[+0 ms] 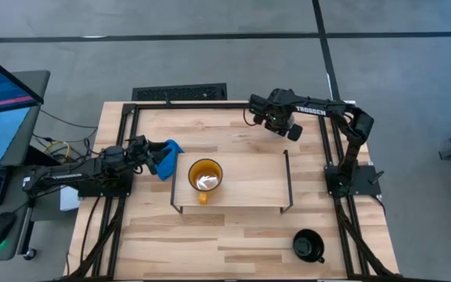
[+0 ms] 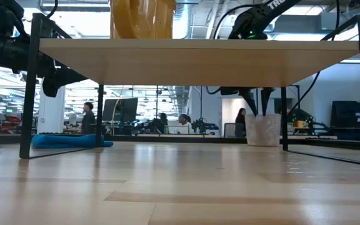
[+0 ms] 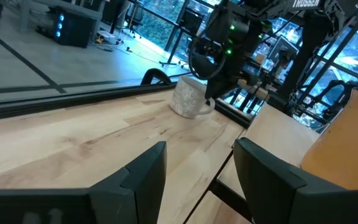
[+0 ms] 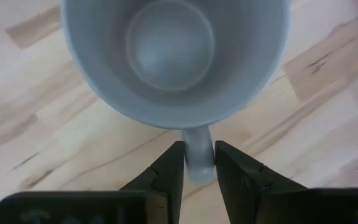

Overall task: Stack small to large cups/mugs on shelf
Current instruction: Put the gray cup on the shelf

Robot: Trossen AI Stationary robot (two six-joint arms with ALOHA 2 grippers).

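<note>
I am pinching my right end effector (image 4: 197,163), nearly closed, on the handle of the pale grey-white ceramic mug (image 4: 173,59) behind the low light-wood shelf (image 1: 249,188), judging it rigid, slick, breakable.

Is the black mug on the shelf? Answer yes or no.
No, the black mug stands on the table, in front of the shelf holding the yellow mug.
</note>
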